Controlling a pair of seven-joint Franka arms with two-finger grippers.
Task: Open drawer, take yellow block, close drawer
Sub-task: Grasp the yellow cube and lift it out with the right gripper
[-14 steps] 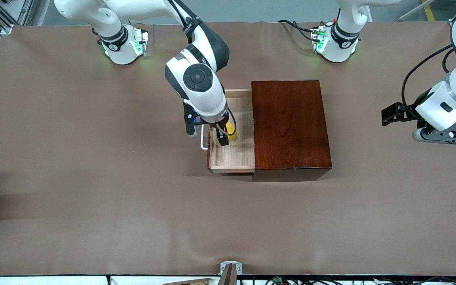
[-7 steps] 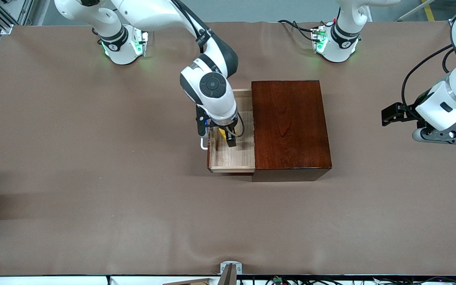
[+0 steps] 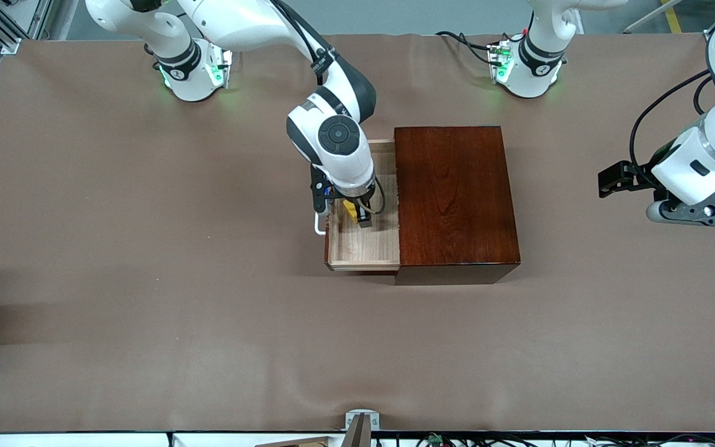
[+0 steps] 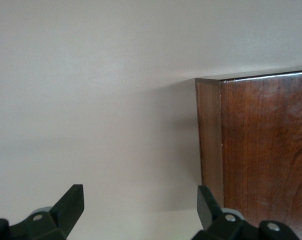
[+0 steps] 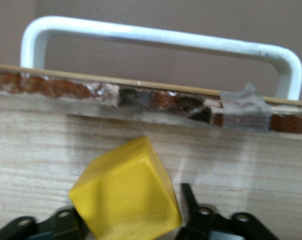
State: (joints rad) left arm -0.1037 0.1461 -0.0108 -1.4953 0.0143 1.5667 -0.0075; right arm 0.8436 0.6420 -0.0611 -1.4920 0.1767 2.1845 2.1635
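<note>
The drawer [image 3: 364,245] stands pulled out of the dark wooden box [image 3: 454,195] toward the right arm's end of the table, its white handle [image 5: 156,37] on the outer front. The yellow block [image 5: 126,195] sits tilted inside the drawer near the handle wall. My right gripper [image 3: 357,214] reaches down into the drawer and is closing around the yellow block [image 3: 349,209], one black finger [image 5: 189,200] showing beside it. My left gripper [image 4: 141,200] waits open above the table at the left arm's end, apart from the box [image 4: 261,150].
The wooden box takes up the table's middle, with brown table cover [image 3: 146,279] all around it. Both arm bases [image 3: 193,71] stand along the edge farthest from the front camera.
My right gripper has shifted over the open drawer, come down around the yellow block and begun to close its fingers. The left arm has not moved.
</note>
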